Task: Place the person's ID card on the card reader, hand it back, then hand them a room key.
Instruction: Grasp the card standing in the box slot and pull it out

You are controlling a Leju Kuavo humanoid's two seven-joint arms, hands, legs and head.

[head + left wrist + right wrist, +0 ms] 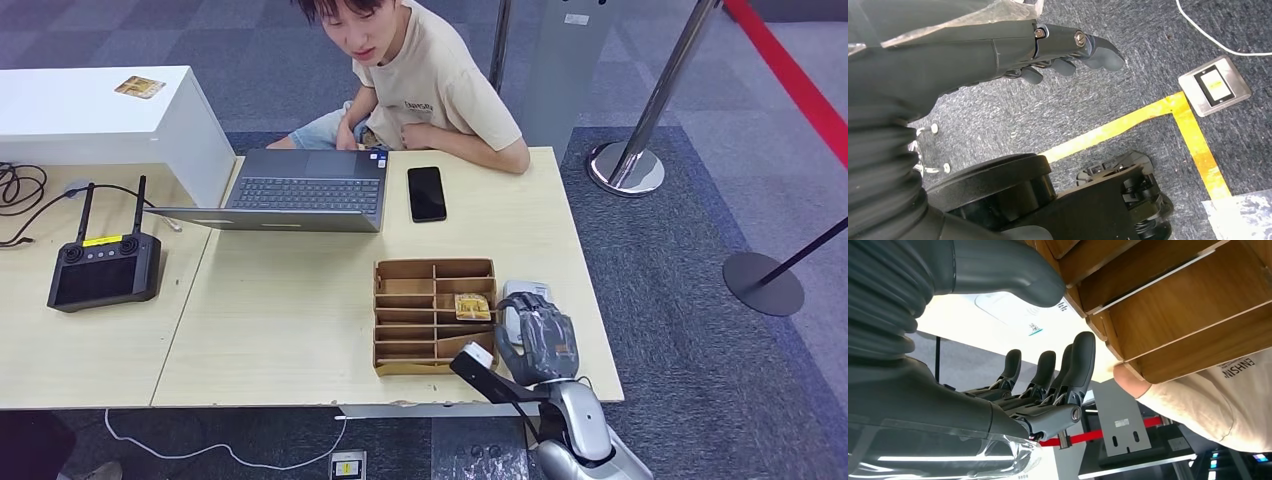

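Half the card reader (515,293) hides under right hand (538,343).

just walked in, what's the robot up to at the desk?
It's a front-desk check-in setup. The robot's right hand hovers over the white card reader beside the cardboard organizer, fingers apart, holding nothing. A yellowish card lies in one compartment of the organizer. The left hand hangs low over the carpet, empty. A person sits across the table, arm resting on its edge, next to a black phone and a laptop.
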